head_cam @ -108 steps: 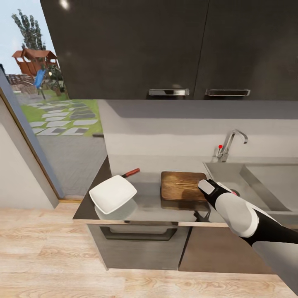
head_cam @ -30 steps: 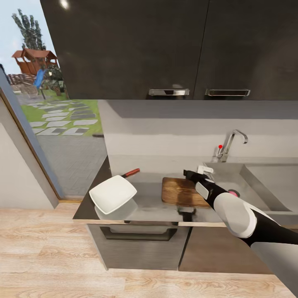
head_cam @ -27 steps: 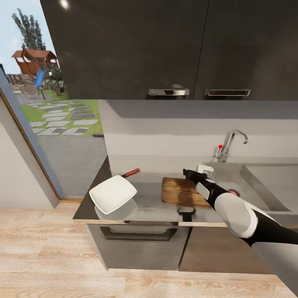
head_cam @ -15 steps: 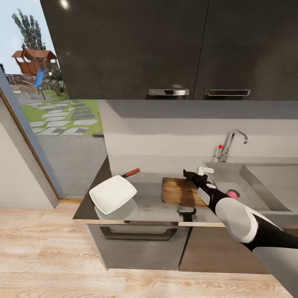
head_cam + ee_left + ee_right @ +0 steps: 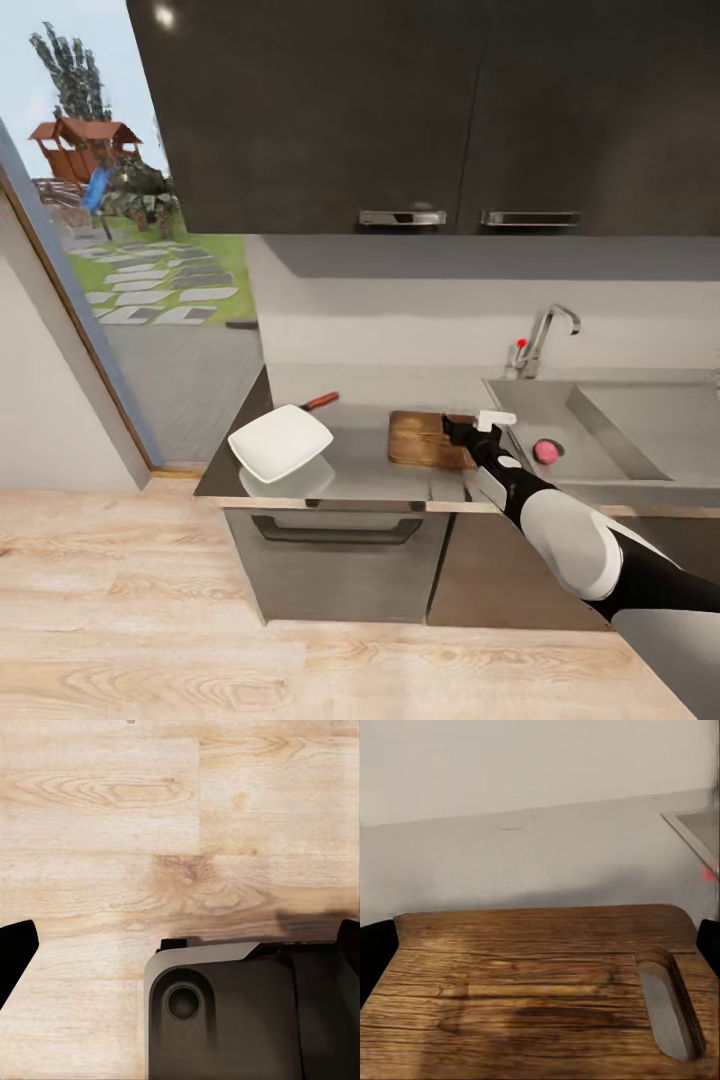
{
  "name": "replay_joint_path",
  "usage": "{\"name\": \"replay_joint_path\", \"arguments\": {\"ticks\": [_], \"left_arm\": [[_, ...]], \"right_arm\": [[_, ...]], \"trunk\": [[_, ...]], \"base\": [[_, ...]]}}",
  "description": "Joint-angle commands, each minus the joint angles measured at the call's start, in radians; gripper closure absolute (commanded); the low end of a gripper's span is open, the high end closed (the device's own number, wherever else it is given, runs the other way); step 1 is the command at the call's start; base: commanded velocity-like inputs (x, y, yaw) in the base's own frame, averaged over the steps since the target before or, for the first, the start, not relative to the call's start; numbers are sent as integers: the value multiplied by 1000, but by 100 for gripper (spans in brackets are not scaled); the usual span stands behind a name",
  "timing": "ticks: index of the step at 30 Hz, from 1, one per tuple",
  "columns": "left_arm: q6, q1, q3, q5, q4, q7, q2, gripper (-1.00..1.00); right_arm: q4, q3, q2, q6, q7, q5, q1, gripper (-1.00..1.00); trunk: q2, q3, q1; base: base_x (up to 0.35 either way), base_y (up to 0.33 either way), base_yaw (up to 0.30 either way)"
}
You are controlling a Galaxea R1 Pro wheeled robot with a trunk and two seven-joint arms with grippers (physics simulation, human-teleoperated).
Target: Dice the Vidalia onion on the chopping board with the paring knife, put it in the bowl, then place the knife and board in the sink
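Head view: the right gripper (image 5: 470, 428) hovers over the chopping board (image 5: 425, 440) with fingers spread, holding nothing. The onion (pinkish) (image 5: 545, 451) lies in the sink (image 5: 640, 420). The bowl (image 5: 281, 441) sits on the countertop (image 5: 370, 475), paring knife (image 5: 318, 402) behind it. Left fingers (image 5: 15, 952) hang apart above wooden floor (image 5: 97, 817).

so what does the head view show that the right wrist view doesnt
Head view alone: the white bowl on the countertop, the paring knife lying behind the bowl, the sink with a pink-red round thing in it, the tap, the dark wall cabinets and the right gripper seen from outside. Right wrist view alone: the board's wood grain and its slot-shaped handle hole up close. Both: the chopping board, the grey worktop behind it and the pale wall.
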Motion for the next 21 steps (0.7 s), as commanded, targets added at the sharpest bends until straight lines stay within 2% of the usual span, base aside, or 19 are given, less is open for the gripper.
{"name": "replay_joint_path", "arguments": {"ticks": [1,9,17,21], "left_arm": [[-1,0,-2,0,-1,0,0,-100],[-1,0,-2,0,-1,0,0,-100],[-1,0,-2,1,-1,0,0,-100],[-1,0,-2,1,-2,0,0,-100]], "right_arm": [[1,-9,0,-4,5,4,-1,-100],[1,-9,1,-6,5,5,1,-100],[2,-8,4,-58,6,5,2,-100],[7,-8,4,-92,19,5,3,-100]], "trunk": [[-2,-2,0],[-2,-2,0],[-2,-2,0],[-2,-2,0]], "base": [[-341,0,0],[-344,0,0],[-341,-7,0],[-206,-100,0]]}}
